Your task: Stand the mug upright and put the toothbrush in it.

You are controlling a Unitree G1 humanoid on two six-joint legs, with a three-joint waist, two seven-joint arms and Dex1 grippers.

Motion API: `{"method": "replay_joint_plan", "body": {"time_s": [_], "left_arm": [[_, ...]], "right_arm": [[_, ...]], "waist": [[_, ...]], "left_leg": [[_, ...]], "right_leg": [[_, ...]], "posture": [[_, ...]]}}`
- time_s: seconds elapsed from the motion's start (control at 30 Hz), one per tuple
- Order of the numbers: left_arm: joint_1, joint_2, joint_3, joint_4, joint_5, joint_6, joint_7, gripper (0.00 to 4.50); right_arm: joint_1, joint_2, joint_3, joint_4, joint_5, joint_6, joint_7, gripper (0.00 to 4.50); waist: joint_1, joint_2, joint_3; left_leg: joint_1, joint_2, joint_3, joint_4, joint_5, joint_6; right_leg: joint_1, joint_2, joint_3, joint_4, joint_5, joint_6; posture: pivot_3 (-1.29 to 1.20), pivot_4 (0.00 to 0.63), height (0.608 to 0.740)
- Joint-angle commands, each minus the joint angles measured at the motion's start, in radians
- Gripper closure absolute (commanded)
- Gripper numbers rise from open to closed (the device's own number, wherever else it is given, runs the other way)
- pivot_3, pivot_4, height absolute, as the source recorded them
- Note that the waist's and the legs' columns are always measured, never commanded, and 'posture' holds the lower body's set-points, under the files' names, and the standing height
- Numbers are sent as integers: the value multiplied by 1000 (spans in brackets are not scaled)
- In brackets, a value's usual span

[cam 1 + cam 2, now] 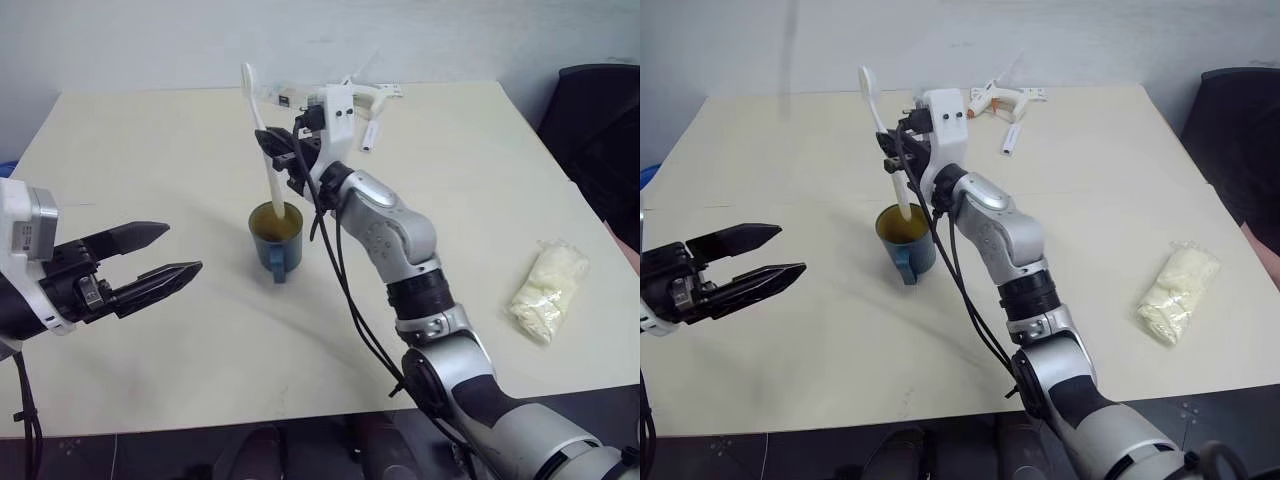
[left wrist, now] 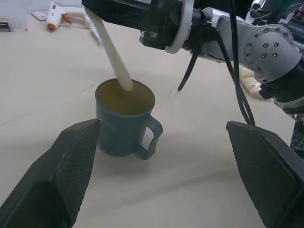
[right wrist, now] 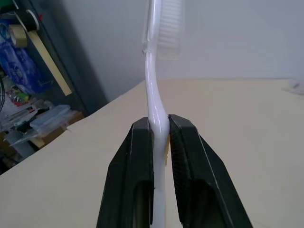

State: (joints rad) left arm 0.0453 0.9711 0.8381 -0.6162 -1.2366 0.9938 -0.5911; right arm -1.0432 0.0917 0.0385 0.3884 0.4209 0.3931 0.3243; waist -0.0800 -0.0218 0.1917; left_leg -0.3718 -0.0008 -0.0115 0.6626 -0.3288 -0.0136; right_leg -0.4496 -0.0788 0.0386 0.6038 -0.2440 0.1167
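Observation:
The dark teal mug (image 1: 277,237) stands upright near the middle of the table, handle toward me, yellowish inside showing. My right gripper (image 1: 283,152) hovers just above and behind it, shut on the shaft of the white toothbrush (image 1: 256,108). The brush leans slightly, bristle head (image 3: 168,28) up, and its lower end dips into the mug's mouth (image 2: 124,92). In the right wrist view the two black fingers (image 3: 142,156) pinch the shaft. My left gripper (image 1: 170,255) is open and empty, level, to the left of the mug and apart from it.
A white glue gun (image 1: 1000,98) and a short white tube (image 1: 1010,138) lie at the table's far edge. A clear bag of white stuff (image 1: 548,285) rests at the right. A dark chair (image 1: 600,120) stands beyond the right edge.

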Motion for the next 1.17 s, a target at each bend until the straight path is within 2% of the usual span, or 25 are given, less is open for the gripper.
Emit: {"method": "replay_joint_plan", "body": {"time_s": [0.03,0.07,0.13,0.17,0.3,0.5,0.57,0.67,0.77,0.93,1.03,1.17], "left_arm": [[16,6,46,-28,-23,-24,10,0],[19,7,47,-28,-24,-27,11,0],[22,10,46,-24,-22,-33,10,0],[21,12,43,-22,-21,-36,10,0],[4,22,11,1,0,-55,-5,0],[-38,29,-77,63,67,-104,-52,0],[-47,26,-106,76,99,-125,-72,0],[-57,26,-139,99,141,-156,-111,0],[-64,37,-157,116,182,-185,-159,0],[-80,79,-149,160,227,-206,-246,0],[-84,118,-129,196,250,-214,-310,0],[-99,139,-144,225,294,-242,-346,0]], "right_arm": [[-4,28,22,22,-36,-74,56,4303],[5,33,28,21,-43,-80,66,4303],[25,37,39,14,-67,-95,70,3593],[33,38,39,6,-71,-95,70,3406],[99,12,31,-136,-55,-32,73,2162],[169,-151,-34,-438,45,172,108,18],[177,-257,-63,-522,122,295,172,18],[182,-536,-96,-612,262,482,394,18],[199,-781,-110,-610,310,516,609,18],[251,-1068,-92,-505,282,466,913,18],[269,-1148,-81,-442,256,436,1010,18],[286,-1135,-81,-423,224,400,1007,18]], "waist": [[-2,0,0],[-2,0,0],[-5,0,0],[-6,1,0],[-2,1,0],[5,1,1],[11,1,1],[25,2,2],[34,4,2],[34,3,3],[32,4,3],[28,4,3]], "left_leg": [[0,0,0,0,0,0],[0,0,0,-1,0,0],[0,1,-2,-1,0,-2],[0,2,-2,-2,0,-3],[0,3,-3,-3,1,-5],[0,0,-4,-3,2,-4],[0,0,-4,-3,2,-4],[1,-1,-4,-3,2,-3],[1,-2,-3,-2,1,0],[2,-3,-1,-2,0,1],[3,-3,2,-1,0,1],[4,-2,7,0,0,1]], "right_leg": [[0,-1,-2,0,0,-1],[0,-1,-3,0,-1,-1],[-1,0,-5,0,-1,-2],[-1,0,-5,0,-2,-3],[-1,1,-6,2,-3,-5],[-1,2,-7,4,-3,-5],[-1,2,-7,4,-3,-5],[0,3,-7,3,-3,-5],[1,4,-8,-2,-3,-5],[3,8,-7,-5,-3,-4],[3,9,-6,-5,-3,-4],[3,9,-4,-3,-3,-4]], "posture": [[0,150,740],[0,150,740],[0,150,740],[0,150,740],[0,150,740],[0,150,740],[0,150,740],[0,150,740],[0,150,740],[0,150,740],[0,150,740],[0,150,740]]}}
